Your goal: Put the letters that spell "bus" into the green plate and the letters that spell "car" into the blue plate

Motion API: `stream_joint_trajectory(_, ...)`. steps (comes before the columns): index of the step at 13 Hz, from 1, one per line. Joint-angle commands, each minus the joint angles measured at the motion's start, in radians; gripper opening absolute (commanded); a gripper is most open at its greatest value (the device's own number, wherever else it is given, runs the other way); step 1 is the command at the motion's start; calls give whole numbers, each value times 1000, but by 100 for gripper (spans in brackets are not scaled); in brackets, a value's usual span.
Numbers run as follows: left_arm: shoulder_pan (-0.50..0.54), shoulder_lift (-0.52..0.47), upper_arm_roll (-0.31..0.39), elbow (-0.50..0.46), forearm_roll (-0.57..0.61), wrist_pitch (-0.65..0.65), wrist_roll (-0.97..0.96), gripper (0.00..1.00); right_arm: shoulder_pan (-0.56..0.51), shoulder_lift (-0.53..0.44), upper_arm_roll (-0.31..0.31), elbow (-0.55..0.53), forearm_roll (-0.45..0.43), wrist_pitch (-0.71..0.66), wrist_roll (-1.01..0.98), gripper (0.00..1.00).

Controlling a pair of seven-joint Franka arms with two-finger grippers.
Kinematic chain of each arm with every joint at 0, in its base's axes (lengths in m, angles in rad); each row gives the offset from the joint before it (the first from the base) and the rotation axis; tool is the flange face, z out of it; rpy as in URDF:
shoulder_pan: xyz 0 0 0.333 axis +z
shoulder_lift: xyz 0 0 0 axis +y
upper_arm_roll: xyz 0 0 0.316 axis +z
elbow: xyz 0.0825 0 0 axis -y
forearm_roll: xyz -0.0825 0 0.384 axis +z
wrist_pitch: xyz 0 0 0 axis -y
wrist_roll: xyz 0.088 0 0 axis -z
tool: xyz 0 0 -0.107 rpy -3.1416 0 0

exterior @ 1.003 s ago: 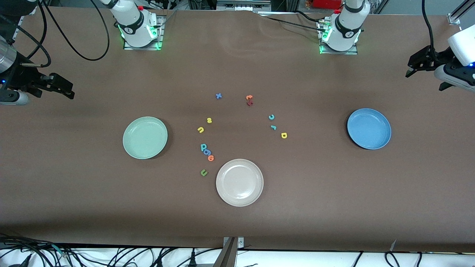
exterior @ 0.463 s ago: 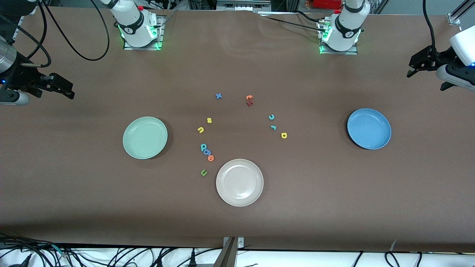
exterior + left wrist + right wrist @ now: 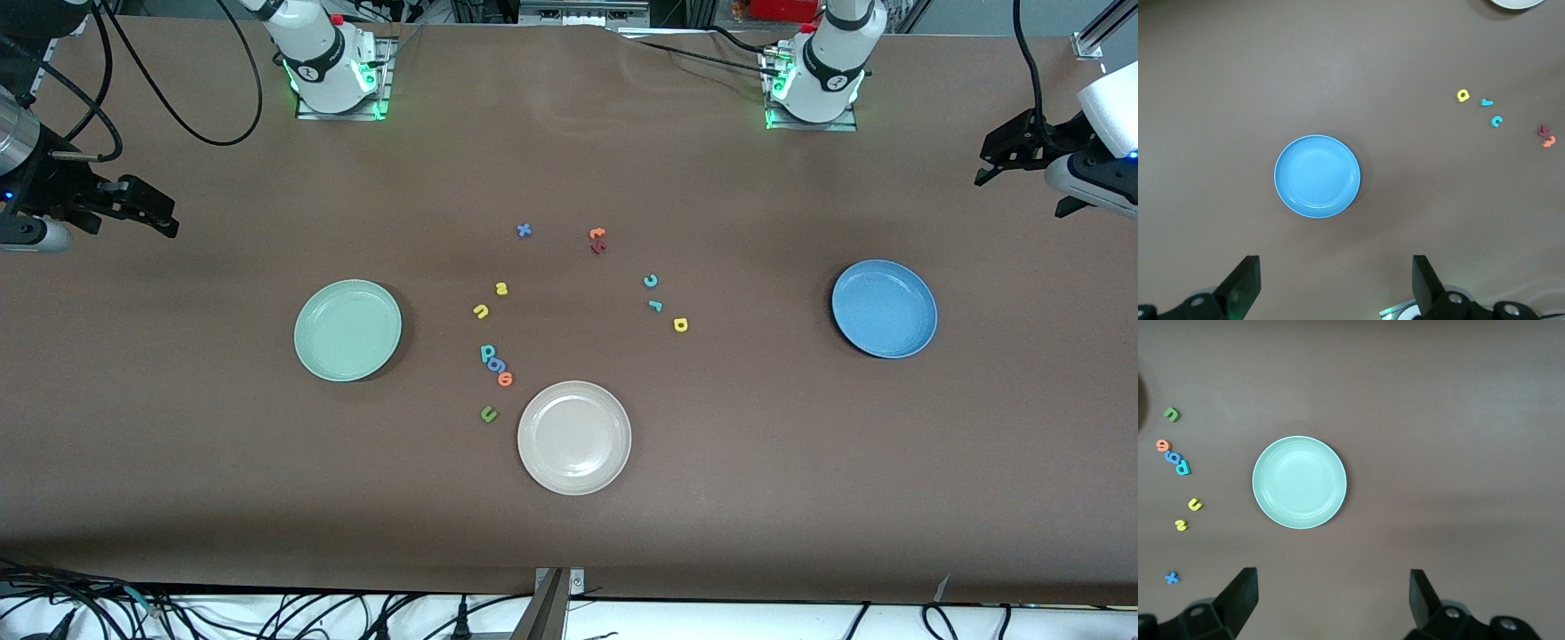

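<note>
The pale green plate (image 3: 347,331) (image 3: 1299,482) lies toward the right arm's end and holds nothing. Beside it on the cloth are the yellow "s" (image 3: 501,288) (image 3: 1181,525), yellow "u" (image 3: 481,311) (image 3: 1195,505) and teal "b" (image 3: 488,354) (image 3: 1183,468). The blue plate (image 3: 885,308) (image 3: 1317,176), also bare, lies toward the left arm's end. The teal "c" (image 3: 651,281) (image 3: 1497,121), teal "r" (image 3: 655,306) (image 3: 1486,103) and yellow "a" (image 3: 680,324) (image 3: 1462,96) lie near the middle. My left gripper (image 3: 1021,187) (image 3: 1336,280) hangs open high over the table's end. My right gripper (image 3: 133,218) (image 3: 1331,597) hangs open over the other end.
A beige plate (image 3: 574,437) sits nearest the front camera. Other letters lie about: a blue "g" (image 3: 497,364) and an orange letter (image 3: 506,380) touching the "b", a green "u" (image 3: 488,413), a blue "x" (image 3: 524,230), an orange "t" (image 3: 597,234) on a dark red letter (image 3: 597,248).
The left gripper has stayed where it was. The right arm, plates and letters have not moved.
</note>
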Motion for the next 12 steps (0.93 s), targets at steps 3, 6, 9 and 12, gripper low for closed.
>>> stream_joint_trajectory(3,2,11,-3,26,19,-14,4,100,-4,-5,5,-1,-1,-1,-1,100)
stream_joint_trajectory(6,2,11,-2,26,19,-14,1,100,-4,-5,5,-1,-1,-14,1,100)
stream_joint_trajectory(9,1,11,-3,26,19,-14,-3,100,-4,-5,5,-1,0,-14,-1,100)
stream_joint_trajectory(12,2,11,-2,26,19,-14,-2,100,-4,-5,5,-1,0,-14,-5,100)
